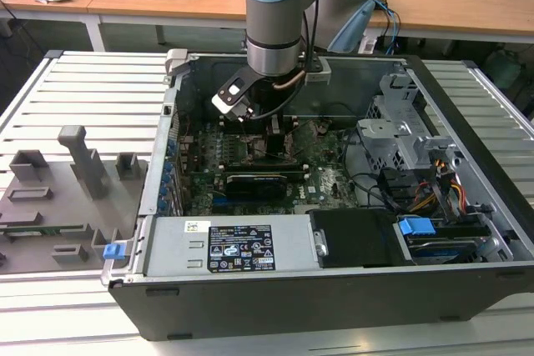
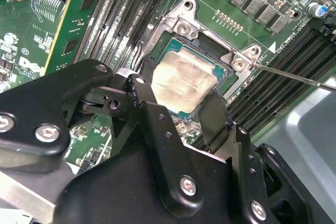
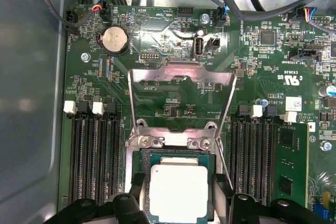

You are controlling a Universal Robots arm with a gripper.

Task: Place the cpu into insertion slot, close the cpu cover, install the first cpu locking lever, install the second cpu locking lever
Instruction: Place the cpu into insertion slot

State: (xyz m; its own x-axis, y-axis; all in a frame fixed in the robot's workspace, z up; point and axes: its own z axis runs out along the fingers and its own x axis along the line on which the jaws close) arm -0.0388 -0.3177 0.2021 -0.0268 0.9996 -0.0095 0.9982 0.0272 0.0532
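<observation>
**The hand is open around the chip in its slot**

The gripper [image 2: 178,90] is open over the cpu [image 3: 178,190]; in both wrist views its two black fingers [image 2: 149,108] stand by two opposite edges of the chip; the cpu lies flat in the insertion slot [image 3: 168,141] with its pale top up; the cpu cover [image 3: 181,73] is open, flipped back off the slot on its hinge; a thin metal lever [image 2: 294,75] sticks out from one corner of the slot; long black memory slots [image 3: 92,156] run on both sides of the slot; in the exterior view the arm [image 1: 279,14] reaches down from 12 o'clock into the open computer case [image 1: 334,298]; from the gripper, a long black card [image 1: 259,183] lies at 6 o'clock; a grey metal cage [image 1: 400,131] stands at 3 o'clock; a grey tray [image 1: 50,206] sits outside the case at 9 o'clock.
</observation>
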